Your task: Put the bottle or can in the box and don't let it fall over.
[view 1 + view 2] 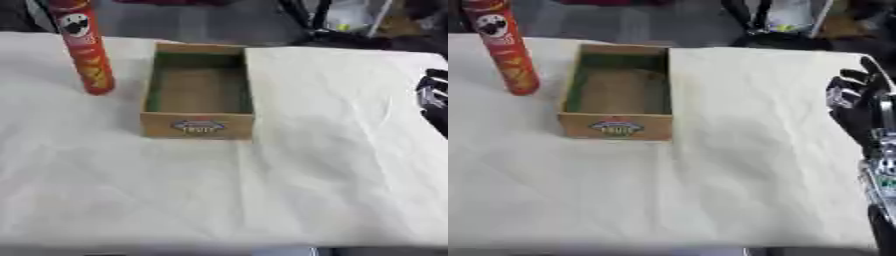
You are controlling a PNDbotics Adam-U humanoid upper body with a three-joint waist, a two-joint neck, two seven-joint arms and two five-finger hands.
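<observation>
Looking like a lab or test room rather than a home. A table (289, 190) is lying under a wrinkled white cloth (737, 150), set out as a staged work surface. Beyond its far edge a grey floor (175, 22) is showing, with black stands or chair legs (302, 17) and blurred equipment crowding the upper right. The robot's black-and-silver right hand (852, 102) is showing at the right edge.

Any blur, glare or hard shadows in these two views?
Left eye view: soft all over, the can label smeared, no glare. Right eye view: equally soft, right hand blurred at the edge; even light, only faint shade inside the box.
</observation>
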